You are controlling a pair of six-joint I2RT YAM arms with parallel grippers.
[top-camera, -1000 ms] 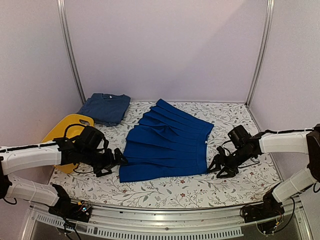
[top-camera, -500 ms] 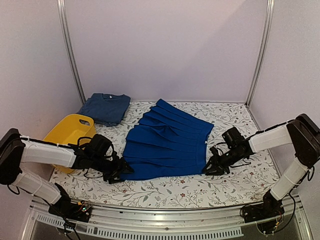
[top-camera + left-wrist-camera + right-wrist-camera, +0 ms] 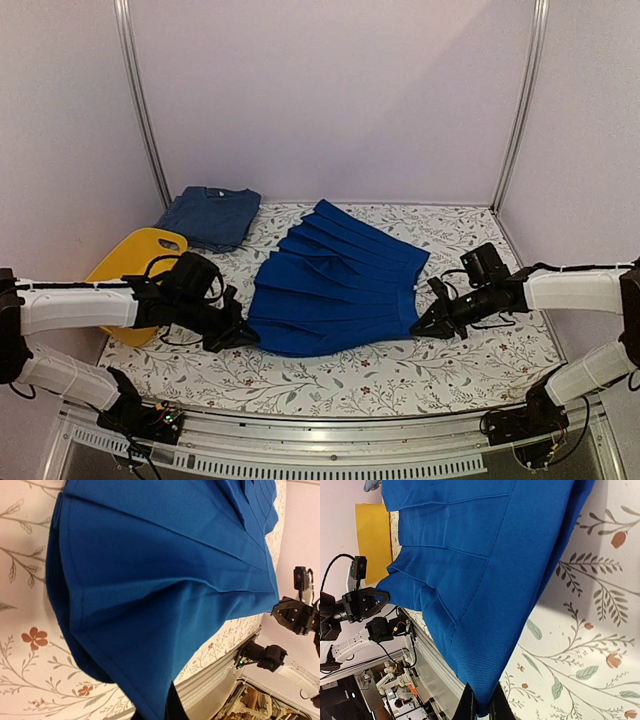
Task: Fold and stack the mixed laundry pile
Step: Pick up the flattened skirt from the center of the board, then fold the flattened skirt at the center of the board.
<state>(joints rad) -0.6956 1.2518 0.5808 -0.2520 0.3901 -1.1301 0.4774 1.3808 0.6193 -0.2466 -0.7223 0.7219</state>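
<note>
The blue pleated skirt (image 3: 335, 290) covers the middle of the desk (image 3: 380, 378), leaving a bare strip along the near edge and open surface at the far right. The yellow tub (image 3: 125, 258) and folded navy shirt (image 3: 210, 216) crowd the left side. The left gripper (image 3: 243, 336) and right gripper (image 3: 420, 327) flank the skirt's near corners.

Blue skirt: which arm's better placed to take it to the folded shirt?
Left, probably. Both jaws are shut on near corners of the skirt, but the folded shirt lies far left, nearer the left arm.
</note>
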